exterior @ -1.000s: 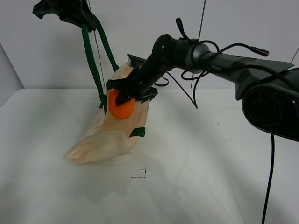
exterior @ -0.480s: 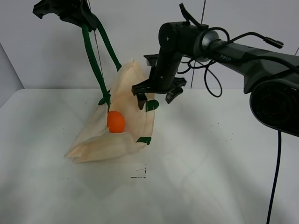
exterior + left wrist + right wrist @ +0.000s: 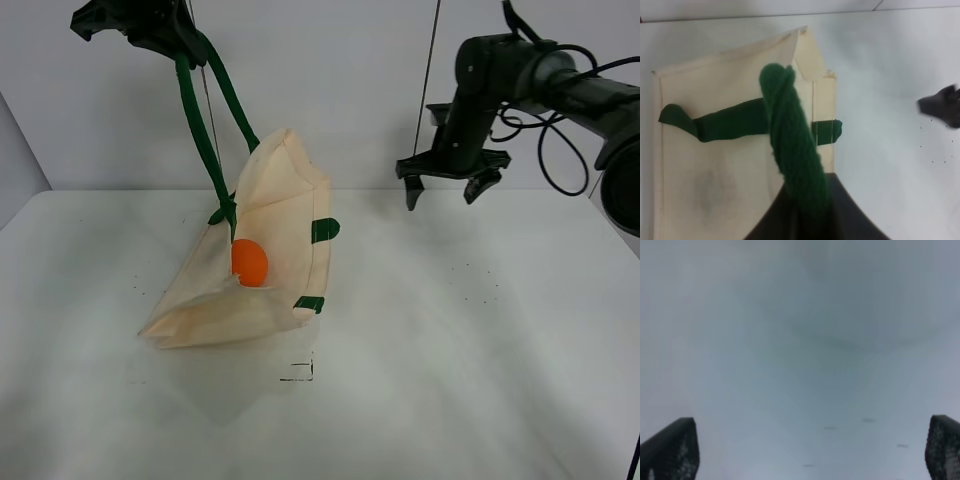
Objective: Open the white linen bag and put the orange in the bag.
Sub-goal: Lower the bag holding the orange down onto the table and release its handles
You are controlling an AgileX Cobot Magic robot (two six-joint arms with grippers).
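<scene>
The white linen bag hangs by its dark green handles, its bottom resting on the table and its mouth held open. The orange lies inside the open bag. My left gripper is high at the upper left, shut on the green handle, with the bag below it in the left wrist view. My right gripper is open and empty, high above the table to the right of the bag. Its fingertips frame bare table.
The white table spreads to the right and front of the bag. A small black mark is on the table in front of the bag. A grey wall stands behind.
My right gripper let go of the orange, which dropped into the bag. The right arm then pulled away to the right. The left gripper has not moved.
</scene>
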